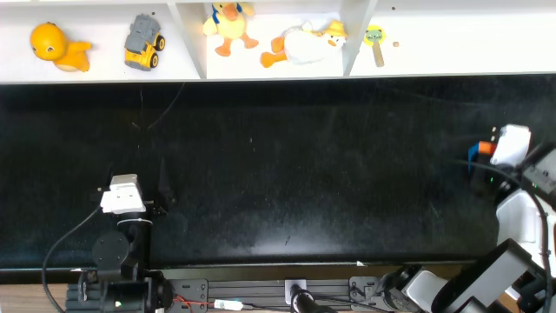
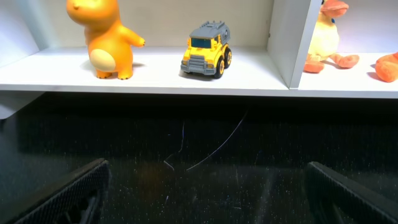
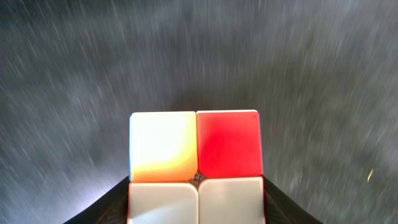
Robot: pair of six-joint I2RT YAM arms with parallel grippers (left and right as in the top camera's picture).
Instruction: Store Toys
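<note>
My right gripper [image 1: 479, 162] sits at the table's right edge, shut on a small puzzle cube [image 3: 195, 163] with yellow, red and white squares facing its wrist camera; from above the cube [image 1: 480, 149] shows orange and blue. My left gripper [image 1: 162, 198] is held above the table on the left, open, its two fingers [image 2: 68, 193] wide apart with nothing between. On the white shelf [image 1: 278, 71] along the back stand an orange figure [image 1: 59, 47], a yellow toy truck [image 1: 142, 42], a yellow duck plush [image 1: 230, 24], a white duck plush [image 1: 305, 43] and a small green toy [image 1: 375, 42].
White dividers [image 1: 193, 35] split the shelf into compartments; the far right compartment [image 1: 469, 39] holds the small green toy. The black table top [image 1: 304, 174] spreads between the arms and the shelf. Cables and arm bases line the front edge.
</note>
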